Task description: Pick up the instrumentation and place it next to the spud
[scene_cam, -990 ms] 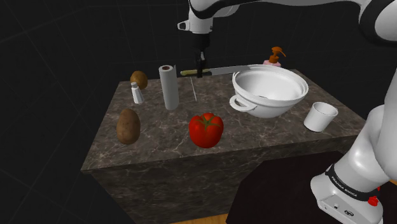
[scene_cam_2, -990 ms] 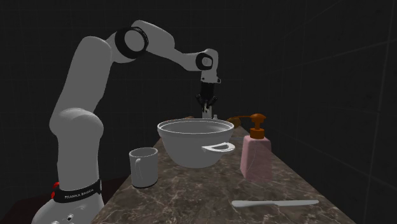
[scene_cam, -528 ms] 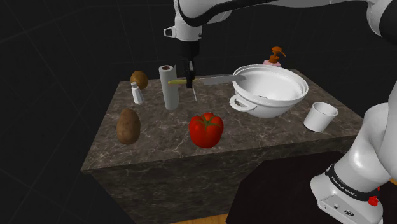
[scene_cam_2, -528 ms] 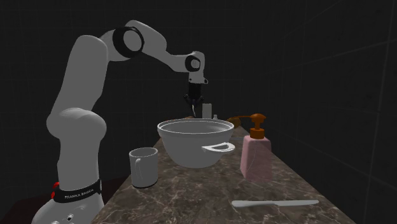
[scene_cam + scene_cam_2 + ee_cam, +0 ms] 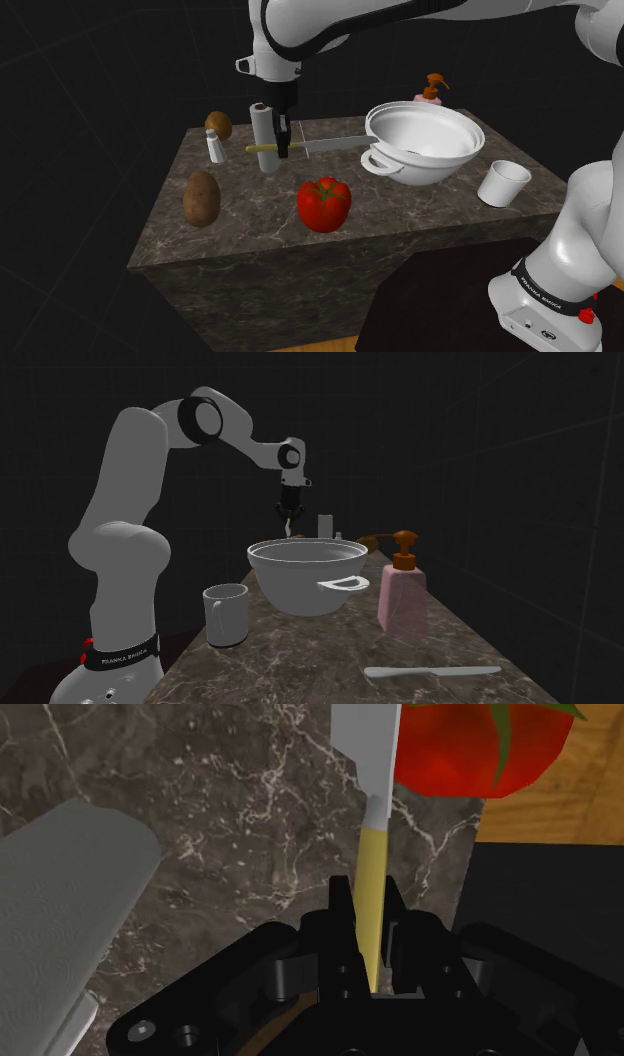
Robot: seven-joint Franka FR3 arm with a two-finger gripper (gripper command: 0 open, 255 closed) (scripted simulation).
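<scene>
**Above the counter: one knife held level in the gripper**

Over the dark marbled counter, one knife hangs level, clear of the surface. It has a yellow handle and a grey blade. The gripper points straight down, and its black fingers are clamped on the handle, one on each side. In the wrist view the handle runs out between the fingertips of the gripper, and the blade of the knife extends over the counter.

- Handle end crosses in front of one upright white paper roll. Blade tip points toward the handle of one large white bowl.
- Potatoes, two: large potato near the front corner on the shoulder view's left. Small potato at the back edge. Both are well apart from the knife.
- One small white shaker stands just beside the small potato.
- One red tomato sits near the front edge, below the knife in the shoulder view. It lies beyond the blade in the wrist view.
- One white mug stands on the side of the bowl nearer the stand.
- One pink soap bottle with an orange pump stands beside the bowl.
- One pale utensil lies flat on the counter, near the soap bottle.
- Wooden floor shows past the counter's edge.
</scene>
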